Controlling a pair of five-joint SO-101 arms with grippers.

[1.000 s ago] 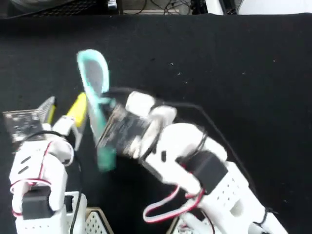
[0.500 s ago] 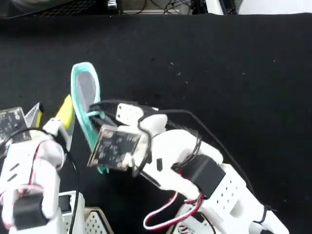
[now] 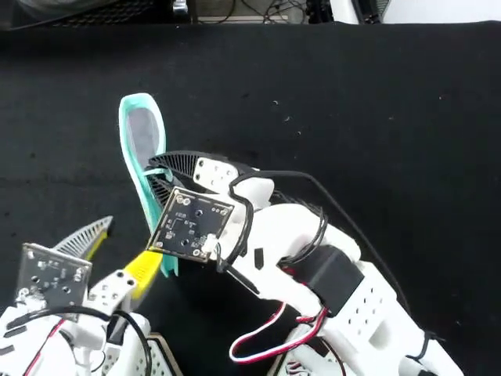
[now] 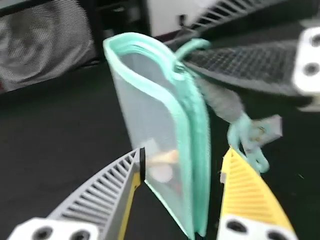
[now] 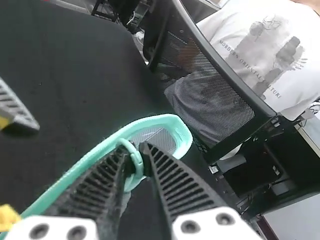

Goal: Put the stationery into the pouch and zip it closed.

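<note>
Pulled back toward its base, the left arm holds its jaws spread just beside the near end of the teal mesh pouch (image 3: 141, 129). Right jaws pinch the zipper loop (image 5: 129, 146); the pouch hangs in the air above the black surface (image 3: 376, 117).

Pouch (image 4: 150, 125): translucent mesh, mint cloth trim; table (image 3: 376, 117): matt black cloth
</note>
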